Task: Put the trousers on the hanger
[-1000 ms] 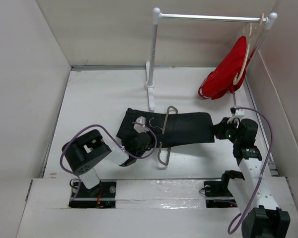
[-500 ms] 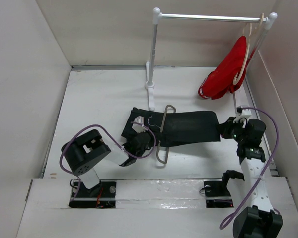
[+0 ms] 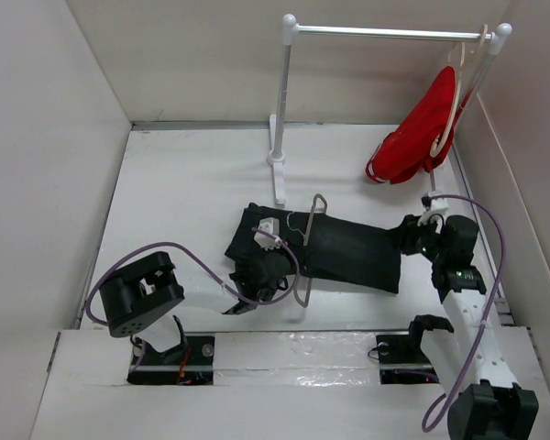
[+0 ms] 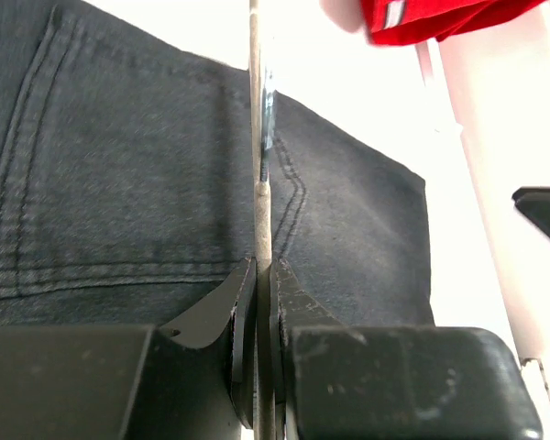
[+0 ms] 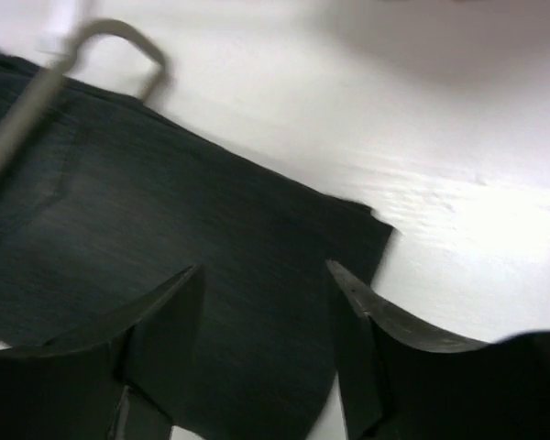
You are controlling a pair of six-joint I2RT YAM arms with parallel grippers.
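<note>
Trousers (image 3: 348,252) lay flat on table (image 3: 183,183), hanger (image 4: 259,183) across them; L gripper (image 4: 261,275) was clamped on hanger's rod, R gripper (image 5: 264,275) jaws apart over trouser end.

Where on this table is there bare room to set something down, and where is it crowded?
Bare white tabletop lies between the left wall and the white rail stand, and again between that stand and the hanging red garment. The middle is crowded: folded black trousers under a thin grey hanger.
</note>
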